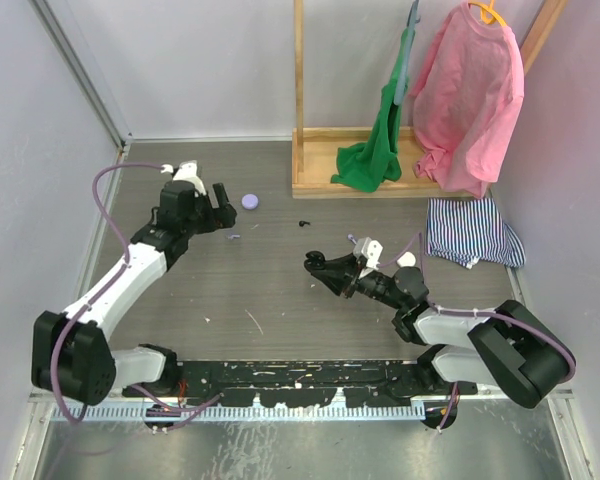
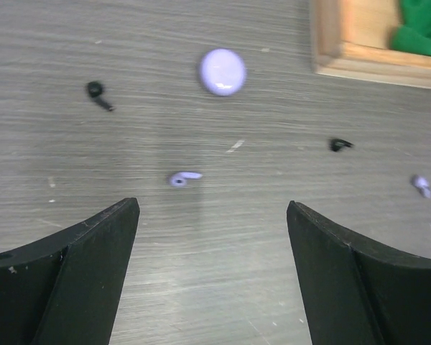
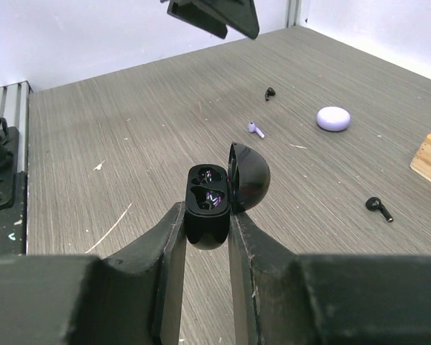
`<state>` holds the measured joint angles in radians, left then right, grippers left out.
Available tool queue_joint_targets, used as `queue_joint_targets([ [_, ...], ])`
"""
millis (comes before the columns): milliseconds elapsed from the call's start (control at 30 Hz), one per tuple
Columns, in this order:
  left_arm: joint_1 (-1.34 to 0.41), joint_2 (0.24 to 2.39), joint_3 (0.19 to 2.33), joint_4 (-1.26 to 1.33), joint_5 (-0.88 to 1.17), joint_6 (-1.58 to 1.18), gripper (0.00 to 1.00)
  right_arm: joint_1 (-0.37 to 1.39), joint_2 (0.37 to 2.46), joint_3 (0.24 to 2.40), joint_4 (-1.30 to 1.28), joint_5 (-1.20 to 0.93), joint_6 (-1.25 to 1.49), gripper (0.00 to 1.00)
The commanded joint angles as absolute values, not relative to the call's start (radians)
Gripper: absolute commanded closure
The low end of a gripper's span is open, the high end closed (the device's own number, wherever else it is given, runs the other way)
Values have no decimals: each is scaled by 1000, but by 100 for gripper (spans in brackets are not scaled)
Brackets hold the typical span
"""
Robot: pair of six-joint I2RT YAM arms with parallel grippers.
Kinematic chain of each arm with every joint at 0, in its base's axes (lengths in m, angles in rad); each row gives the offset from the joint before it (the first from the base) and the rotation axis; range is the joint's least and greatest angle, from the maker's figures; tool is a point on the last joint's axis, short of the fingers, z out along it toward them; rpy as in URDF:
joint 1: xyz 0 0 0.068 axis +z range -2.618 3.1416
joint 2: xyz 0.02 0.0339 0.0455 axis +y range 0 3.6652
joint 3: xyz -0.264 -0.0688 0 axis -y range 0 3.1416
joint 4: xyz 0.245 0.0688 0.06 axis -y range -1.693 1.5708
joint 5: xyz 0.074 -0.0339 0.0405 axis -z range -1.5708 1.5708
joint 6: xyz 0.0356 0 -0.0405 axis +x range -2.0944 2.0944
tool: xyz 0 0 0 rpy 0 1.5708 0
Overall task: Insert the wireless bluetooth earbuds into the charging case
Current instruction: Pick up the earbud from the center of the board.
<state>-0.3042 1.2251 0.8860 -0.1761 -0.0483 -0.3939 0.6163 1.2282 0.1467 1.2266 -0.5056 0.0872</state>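
My right pincer point(image 3: 207, 219) clamped on the black case point(image 3: 203, 192), lid point(image 3: 250, 176) open, my left pincer point(image 2: 212, 208) spread wide over the table point(image 2: 208, 287), I see a lilac earbud point(image 2: 183, 177) lying just ahead.

walls point(image 1: 210, 60): plain white | surface point(image 1: 280, 290): grey wood-grain | far right: wooden rack point(image 1: 310, 185), green cloth point(image 1: 375, 150) and pink shirt point(image 1: 470, 100) hanging | striped cloth point(image 1: 475, 232) lying beside it
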Motion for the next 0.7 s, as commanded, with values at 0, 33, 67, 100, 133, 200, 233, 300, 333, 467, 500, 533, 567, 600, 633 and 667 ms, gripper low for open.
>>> queue_joint_targets([
  [0, -237, 1323, 937, -146, -129, -376, 15, 623, 1203, 146, 1309, -463, 62, 98],
  [33, -222, 1352, 947, -145, -133, -372, 16, 622, 1198, 144, 1306, -465, 64, 98],
  [67, -204, 1382, 963, -146, -133, -371, 17, 623, 1190, 142, 1301, -462, 63, 98],
  [100, -188, 1413, 983, -152, -131, -370, 17, 622, 1182, 142, 1295, -457, 62, 98],
  [133, -172, 1450, 1005, -160, -132, -369, 18, 623, 1178, 140, 1290, -451, 58, 98],
  [200, -142, 1524, 1059, -185, -129, -369, 21, 623, 1175, 141, 1284, -442, 58, 98],
  [233, -128, 1557, 1082, -194, -126, -368, 22, 623, 1176, 141, 1284, -443, 59, 98],
  [300, -105, 1631, 1139, -209, -124, -360, 26, 623, 1179, 142, 1286, -447, 63, 98],
  [333, -95, 1664, 1163, -213, -123, -356, 29, 623, 1178, 143, 1286, -450, 65, 98],
  [467, -67, 1796, 1271, -262, -107, -333, 38, 623, 1175, 141, 1285, -447, 63, 98],
  [500, -65, 1820, 1298, -280, -101, -325, 40, 623, 1175, 142, 1284, -444, 62, 97],
  [533, -65, 1842, 1324, -298, -95, -313, 42, 623, 1177, 142, 1283, -443, 59, 98],
  [567, -65, 1863, 1344, -312, -88, -305, 44, 624, 1179, 144, 1282, -443, 60, 98],
  [600, -65, 1880, 1362, -323, -82, -298, 46, 623, 1181, 144, 1281, -444, 59, 97],
  [633, -63, 1898, 1381, -333, -78, -292, 48, 623, 1184, 146, 1281, -443, 59, 97],
  [667, -65, 1913, 1396, -342, -74, -286, 50, 623, 1184, 145, 1281, -444, 60, 97],
])
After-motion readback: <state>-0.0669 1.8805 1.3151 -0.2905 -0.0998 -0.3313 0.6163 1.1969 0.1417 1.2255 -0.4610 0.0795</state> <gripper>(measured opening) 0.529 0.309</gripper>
